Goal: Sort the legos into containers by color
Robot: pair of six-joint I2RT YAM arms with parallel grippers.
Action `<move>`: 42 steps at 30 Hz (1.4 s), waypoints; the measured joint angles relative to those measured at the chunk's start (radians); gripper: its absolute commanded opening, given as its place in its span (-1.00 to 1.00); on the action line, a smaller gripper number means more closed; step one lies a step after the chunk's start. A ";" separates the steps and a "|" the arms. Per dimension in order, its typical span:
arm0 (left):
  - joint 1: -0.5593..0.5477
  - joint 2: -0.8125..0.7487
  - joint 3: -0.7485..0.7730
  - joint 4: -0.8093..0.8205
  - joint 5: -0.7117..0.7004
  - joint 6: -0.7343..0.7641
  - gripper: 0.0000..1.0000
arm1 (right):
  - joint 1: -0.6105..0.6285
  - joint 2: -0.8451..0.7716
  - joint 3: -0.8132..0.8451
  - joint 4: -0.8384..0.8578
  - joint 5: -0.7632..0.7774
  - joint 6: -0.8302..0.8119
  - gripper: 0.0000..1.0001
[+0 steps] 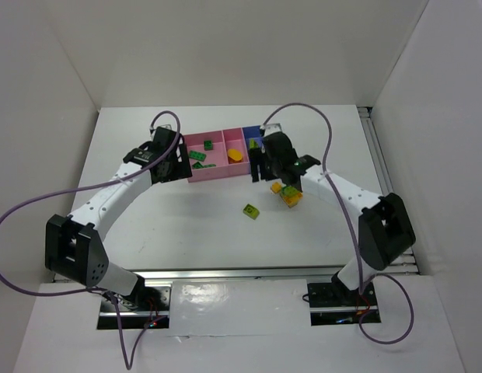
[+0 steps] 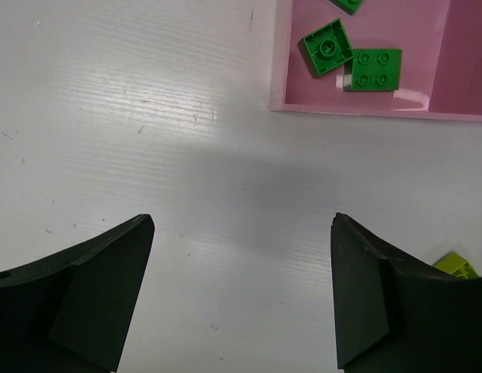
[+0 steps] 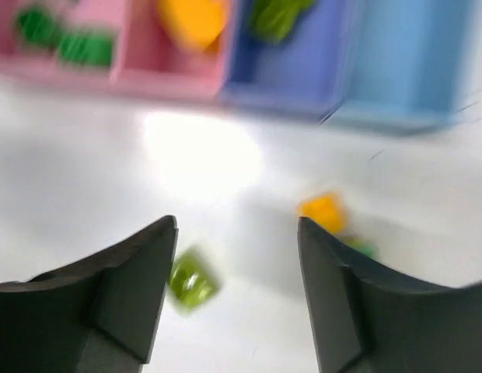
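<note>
Could knock the loose lime lego (image 1: 251, 210) at the table's (image 1: 148, 210) middle, or the orange-yellow stack (image 1: 288, 194) near the bins (image 1: 218, 176), should the empty, parted right gripper (image 3: 237, 225) swing low; left gripper (image 2: 242, 221) likewise spread, empty.

White surface (image 2: 186, 155) with fine ribbing, light scuffs and a soft sheen, pink containers (image 2: 358, 109) of smooth glossy plastic, green legos (image 2: 373, 68) of shiny studded plastic, matt black jaws, slightly grainy.
</note>
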 measured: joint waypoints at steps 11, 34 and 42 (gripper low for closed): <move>-0.016 0.024 0.015 0.002 0.025 0.003 0.84 | 0.180 0.048 -0.145 -0.090 -0.208 -0.154 0.67; -0.021 0.033 0.020 0.002 0.030 0.005 0.84 | 0.182 0.123 -0.151 -0.008 -0.006 -0.107 -0.51; -0.021 0.033 0.029 0.009 0.009 0.008 0.84 | 0.102 0.117 0.057 -0.012 0.131 -0.016 -0.42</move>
